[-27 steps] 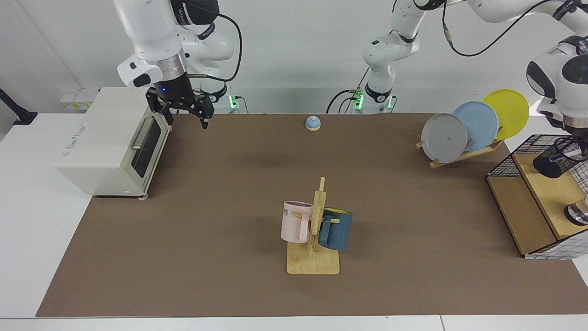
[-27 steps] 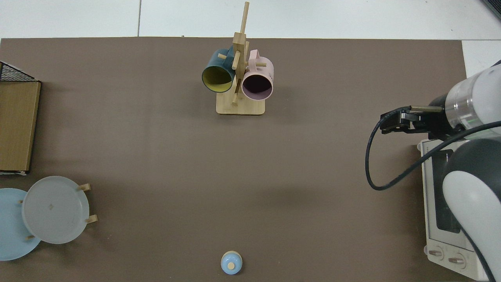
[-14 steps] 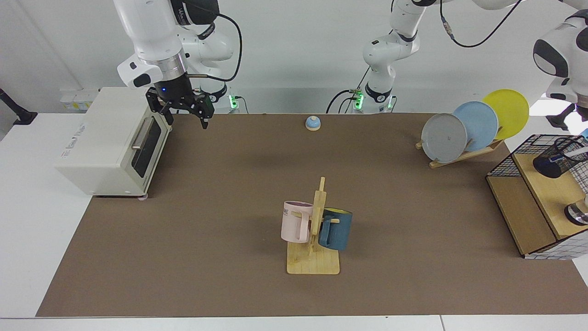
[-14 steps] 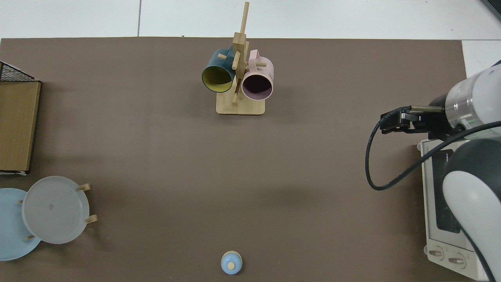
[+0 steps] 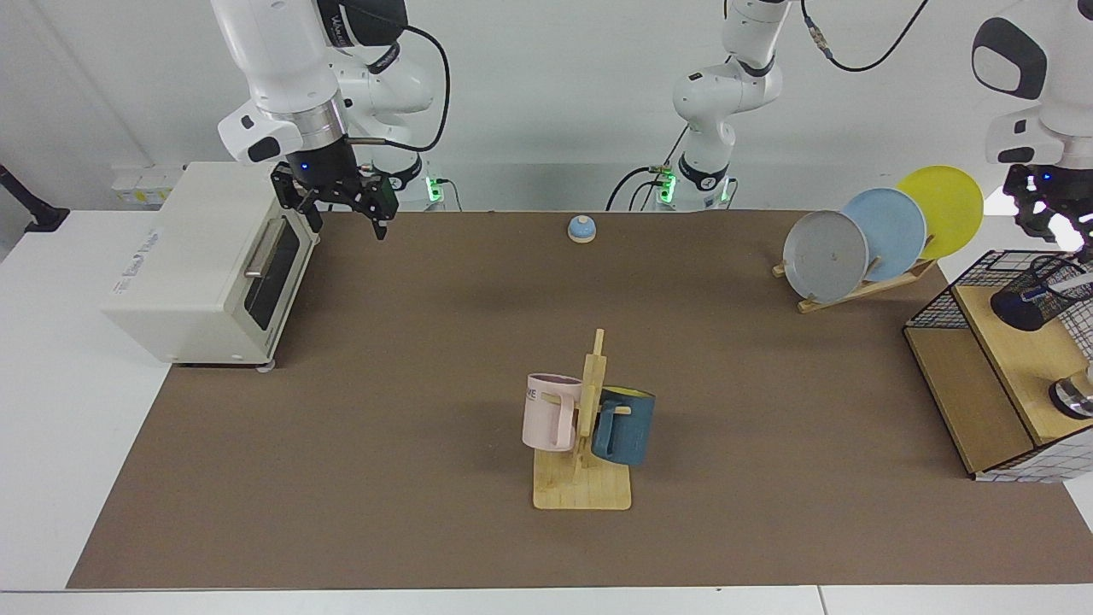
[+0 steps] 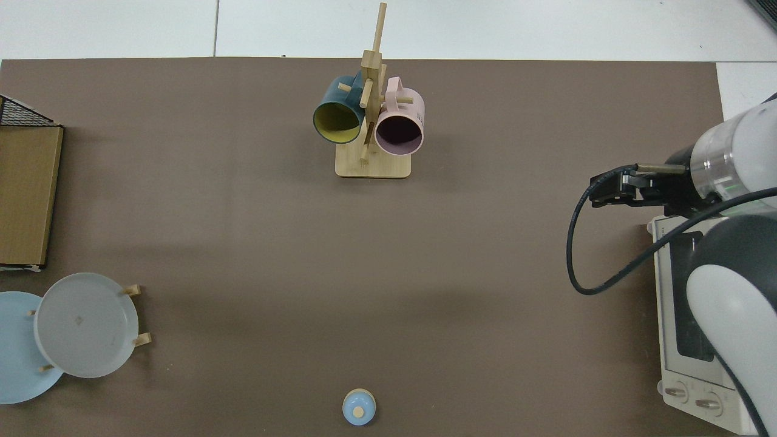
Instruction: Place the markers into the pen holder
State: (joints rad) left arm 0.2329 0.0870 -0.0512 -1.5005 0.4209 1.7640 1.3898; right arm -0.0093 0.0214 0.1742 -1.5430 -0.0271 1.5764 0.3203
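The left gripper (image 5: 1055,224) hangs above the pen holder (image 5: 1037,297) at the far right; I cannot tell its opening. The marker (image 5: 1037,294) sits in the holder. The right gripper (image 5: 341,209) waits open and empty beside the toaster oven (image 5: 201,265).

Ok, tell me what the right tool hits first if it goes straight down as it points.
The right tool would likely meet the brown mat, just beside the toaster oven.
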